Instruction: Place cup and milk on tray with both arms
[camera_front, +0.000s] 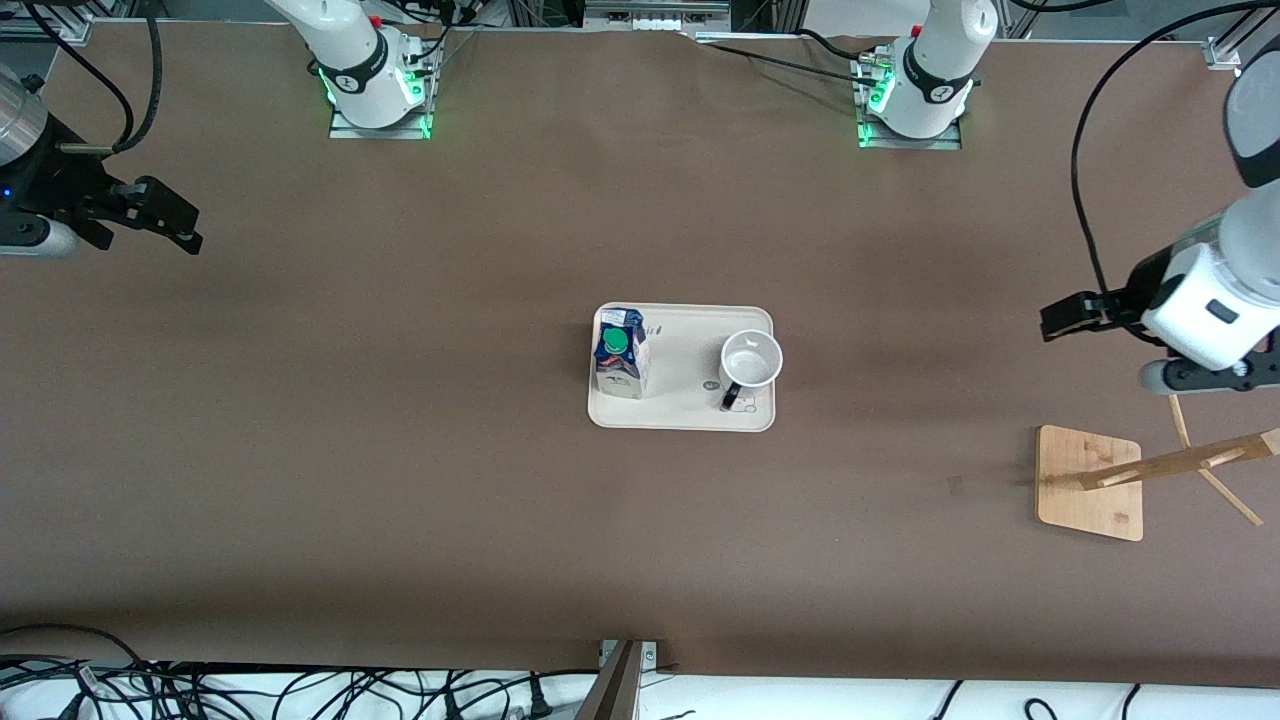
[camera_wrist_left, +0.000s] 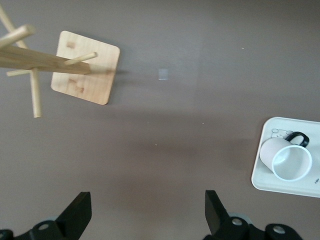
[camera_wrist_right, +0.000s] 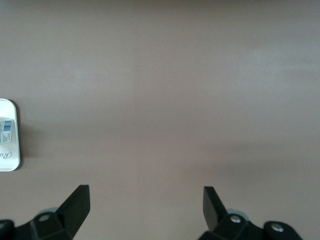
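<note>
currently the tray (camera_front: 682, 408) sits mid-table with bare brown table (camera_front: 400, 450) on every side. the milk (camera_front: 620, 352) stands upright on it at the right arm's end, green cap up; the cup (camera_front: 750, 362), white and mouth-up with its black handle toward the front camera, stands at the left arm's end, well apart from the carton. the wooden rack (camera_front: 1090, 482) stands toward the left arm's end. left gripper (camera_front: 1062, 318) hangs over bare table near the rack, fingers apart, holding nothing. right gripper (camera_front: 165, 215) hangs over the table's other end, fingers apart, holding nothing.
</note>
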